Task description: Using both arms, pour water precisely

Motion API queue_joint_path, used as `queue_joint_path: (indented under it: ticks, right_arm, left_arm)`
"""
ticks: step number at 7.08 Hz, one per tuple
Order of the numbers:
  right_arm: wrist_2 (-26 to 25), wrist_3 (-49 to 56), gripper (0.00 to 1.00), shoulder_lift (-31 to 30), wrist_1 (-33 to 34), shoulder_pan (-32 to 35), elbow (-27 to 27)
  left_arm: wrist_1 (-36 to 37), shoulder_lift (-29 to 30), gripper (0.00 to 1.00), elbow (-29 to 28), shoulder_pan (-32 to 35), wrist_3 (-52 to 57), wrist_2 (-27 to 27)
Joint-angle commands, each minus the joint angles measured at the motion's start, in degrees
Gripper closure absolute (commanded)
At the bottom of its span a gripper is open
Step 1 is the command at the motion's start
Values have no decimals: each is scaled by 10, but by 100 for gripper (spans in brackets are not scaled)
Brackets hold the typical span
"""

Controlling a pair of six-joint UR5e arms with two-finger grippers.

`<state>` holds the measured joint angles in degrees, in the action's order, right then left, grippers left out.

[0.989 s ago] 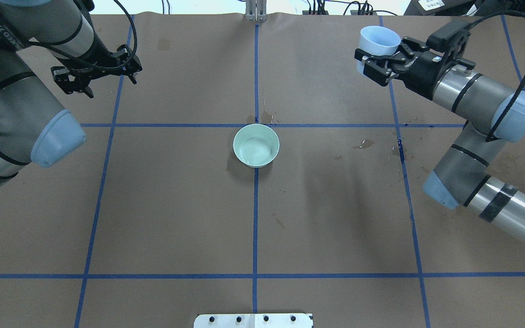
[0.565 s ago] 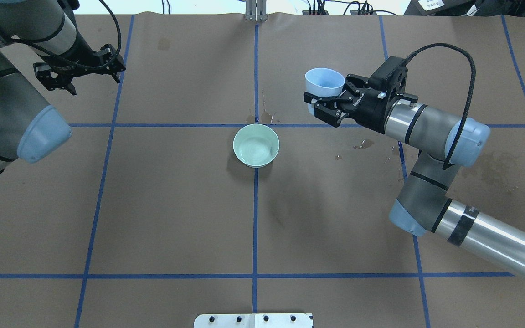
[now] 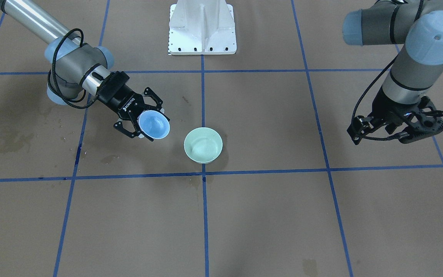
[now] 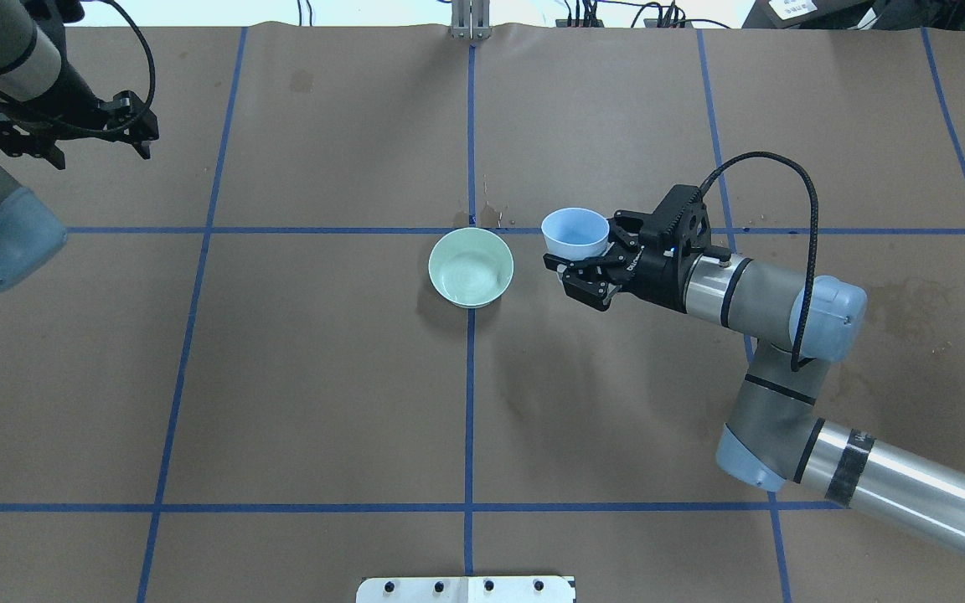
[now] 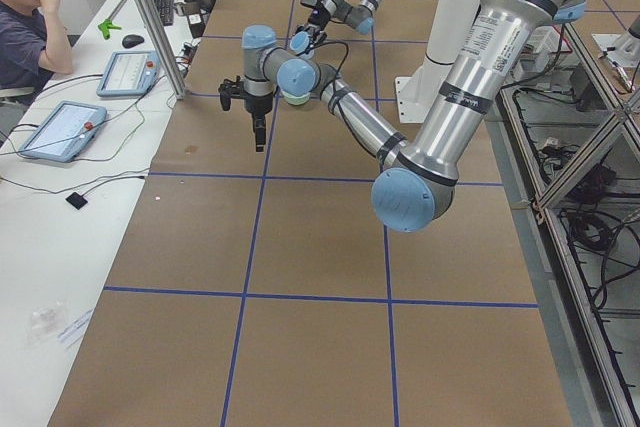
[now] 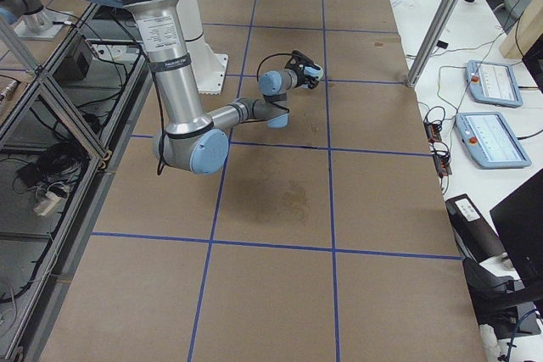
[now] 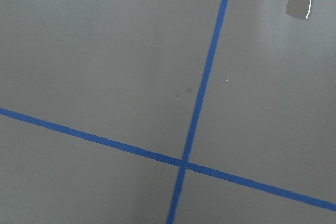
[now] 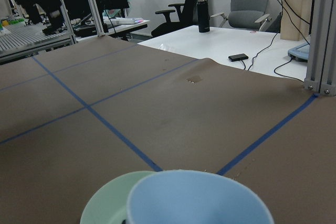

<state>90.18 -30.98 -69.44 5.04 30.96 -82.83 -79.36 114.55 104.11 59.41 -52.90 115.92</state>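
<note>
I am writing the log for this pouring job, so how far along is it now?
Done: the right gripper holds the blue cup beside the green bowl, not over it. In hand: lining the cup up with the bowl. Left: tilting it to pour; no stream shows. The left gripper hangs open and empty, far aside.

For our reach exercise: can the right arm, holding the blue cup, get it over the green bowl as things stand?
Probably yes: the right gripper holds the blue cup close beside the green bowl, with nothing standing between them.
</note>
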Motion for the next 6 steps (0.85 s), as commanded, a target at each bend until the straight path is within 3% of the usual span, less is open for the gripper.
queue_joint_path:
  ticks: [1,4,6]
  right_arm:
    - [3,20,100,3,60,-12,-9]
    - [2,28,100,42,146,-22,-34]
    - [3,28,100,66,292,-24,-94]
  left_arm:
    - [0,-8,0,0,11,13,9]
    - [0,-16,0,0,11,12,10]
    - [0,-20,0,0,12,12,11]
